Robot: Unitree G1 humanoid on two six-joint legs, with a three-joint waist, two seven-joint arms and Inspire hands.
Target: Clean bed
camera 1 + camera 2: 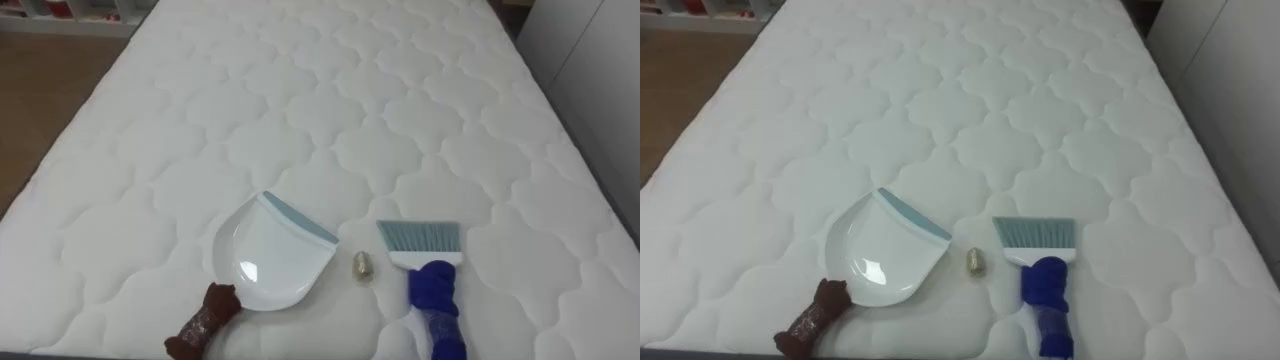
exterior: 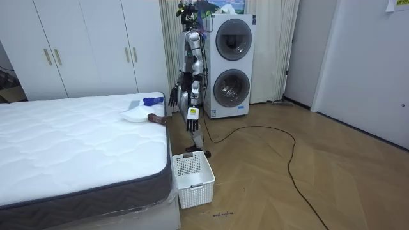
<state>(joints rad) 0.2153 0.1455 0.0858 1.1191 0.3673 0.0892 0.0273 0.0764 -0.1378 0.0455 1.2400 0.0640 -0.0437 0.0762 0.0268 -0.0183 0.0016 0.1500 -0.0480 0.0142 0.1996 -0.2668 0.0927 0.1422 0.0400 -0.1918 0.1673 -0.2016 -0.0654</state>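
On the white quilted mattress (image 1: 300, 100), near its edge closest to me, lies a white dustpan (image 1: 270, 255) with a brown handle (image 1: 205, 320). To its right rests a hand brush (image 1: 425, 262) with a blue handle, its pale bristles pointing away from me. A small beige scrap (image 1: 362, 266) sits between the two. In the room view I stand upright at the bed's end. My left hand (image 2: 192, 121) and right hand (image 2: 172, 97) hang at my sides with relaxed fingers, holding nothing.
A white slatted basket (image 2: 192, 179) stands on the wooden floor by the bed's corner. Behind me are two stacked washing machines (image 2: 230, 64). White wardrobes (image 2: 83, 45) line the wall beyond the bed. The wardrobes run along the mattress's right side.
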